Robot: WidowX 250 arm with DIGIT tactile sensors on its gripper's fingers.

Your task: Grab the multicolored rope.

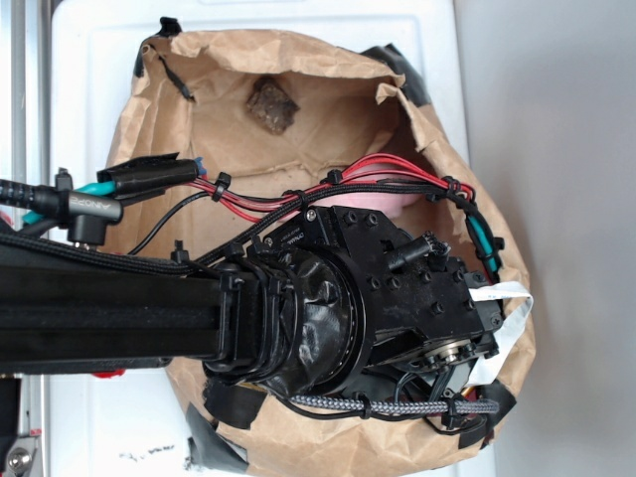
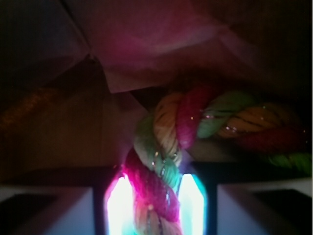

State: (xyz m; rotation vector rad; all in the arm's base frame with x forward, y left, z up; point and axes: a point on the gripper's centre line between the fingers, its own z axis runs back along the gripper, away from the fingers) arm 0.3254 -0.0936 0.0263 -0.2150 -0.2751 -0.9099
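The multicolored rope (image 2: 168, 147), thick twisted strands of red, yellow and pale green, runs up from between my fingers and bends off to the right in the wrist view. My gripper (image 2: 155, 196) is shut on it: the rope fills the gap between the left glowing pad (image 2: 120, 205) and the right one, touching both. In the exterior view my arm's wrist (image 1: 378, 288) reaches down into a brown paper bag (image 1: 298, 70). There the fingers and the rope are hidden beneath it.
Creased bag paper, tinted pink by the gripper's light, lies just beyond the rope, and a sliver of pink (image 1: 402, 204) shows beside the wrist. The bag's crumpled walls (image 1: 442, 149) close in around the arm. A dark brown patch (image 1: 270, 104) marks the bag's far wall.
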